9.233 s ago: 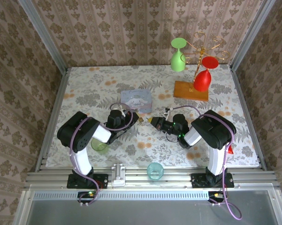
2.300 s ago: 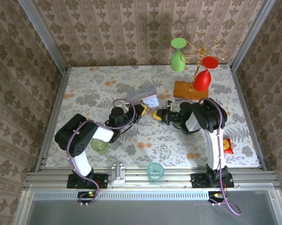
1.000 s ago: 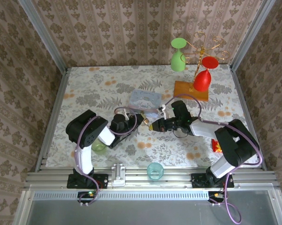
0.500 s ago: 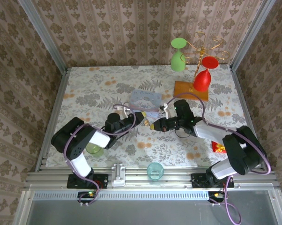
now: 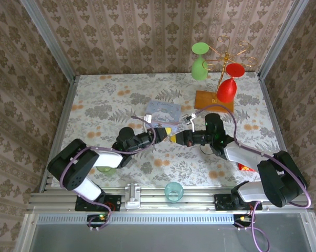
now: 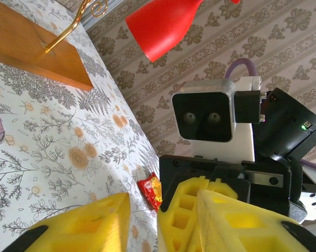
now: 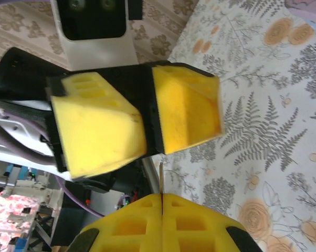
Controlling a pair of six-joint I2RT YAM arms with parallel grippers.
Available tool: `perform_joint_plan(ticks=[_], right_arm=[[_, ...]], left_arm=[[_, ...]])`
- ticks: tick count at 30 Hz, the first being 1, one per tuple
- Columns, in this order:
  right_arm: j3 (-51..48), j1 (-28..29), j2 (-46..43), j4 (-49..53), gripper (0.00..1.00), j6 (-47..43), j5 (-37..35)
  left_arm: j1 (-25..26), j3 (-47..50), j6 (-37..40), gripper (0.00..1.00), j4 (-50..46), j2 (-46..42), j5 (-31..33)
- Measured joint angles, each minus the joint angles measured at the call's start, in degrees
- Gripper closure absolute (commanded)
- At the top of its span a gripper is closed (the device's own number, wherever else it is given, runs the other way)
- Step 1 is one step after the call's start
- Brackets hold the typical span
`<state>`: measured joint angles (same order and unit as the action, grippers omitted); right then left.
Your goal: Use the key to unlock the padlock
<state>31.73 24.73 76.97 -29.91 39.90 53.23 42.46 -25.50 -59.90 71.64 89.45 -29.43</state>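
Over the middle of the floral cloth my two grippers meet tip to tip. My right gripper [image 5: 175,138] [image 7: 161,198] is shut on the key [image 7: 160,176], whose thin metal blade sticks out of the closed yellow pads. The blade points at my left gripper [image 5: 166,131] [image 7: 150,113] just ahead. In the left wrist view my left gripper [image 6: 163,202] has its jaws apart, and the right gripper's fingers [image 6: 181,210] show beyond the gap. From the right wrist view I see only a dark strip between the left pads. The padlock is hidden.
A pale blue tin box [image 5: 163,109] lies just behind the grippers. A wooden stand [image 5: 214,101] at the back right carries a red glass [image 5: 227,90] and a green glass [image 5: 200,67]. A teal cup [image 5: 174,190] and a red packet [image 5: 243,168] sit near the front.
My left gripper has reached right and a little back, up to the right gripper's tip, while its elbow swung left. The right arm's elbow drifted right; its gripper stayed shut on the key.
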Motion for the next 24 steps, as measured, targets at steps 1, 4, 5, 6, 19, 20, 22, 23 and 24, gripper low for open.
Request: perform_joint_plan(ticks=[1,4,5,6,19,20,22,23,24], right_arm=[[-0.17,0.0,0.0,-0.63,1.0,0.57,0.2],[-0.22,0.0,0.02,-1.86,1.0,1.27,0.85],[-0.22,0.0,0.07,-1.79,1.0,1.33,1.01],[-0.2,-0.02,0.35,-2.03,1.0,1.46,1.16],[0.0,-0.98,1.7,-3.26,1.0,2.4,1.51],[0.04,-1.01,1.77,-3.26,0.93,2.4,1.49],[0.07,-1.03,1.79,-3.3,0.88,2.58,1.49],[0.07,-1.03,1.79,-3.37,0.83,2.89,1.46],[0.07,-1.03,1.81,-3.54,0.74,3.41,1.36]], left_arm=[[0.02,0.0,-0.02,0.7,0.04,0.07,-0.15],[0.42,0.0,0.0,0.77,0.04,0.39,-0.61],[0.59,-0.02,0.0,0.79,0.2,0.39,-0.68],[0.7,-0.04,0.09,0.82,0.42,0.35,-0.76],[1.77,-0.04,0.09,1.0,0.44,0.13,-0.9],[1.77,-0.04,0.15,1.0,0.44,0.13,-0.79],[1.77,-0.04,0.17,1.0,0.44,0.07,-0.76],[1.79,-0.04,0.17,1.0,0.48,0.02,-0.79],[1.81,-0.04,0.17,1.0,0.46,-0.09,-0.79]])
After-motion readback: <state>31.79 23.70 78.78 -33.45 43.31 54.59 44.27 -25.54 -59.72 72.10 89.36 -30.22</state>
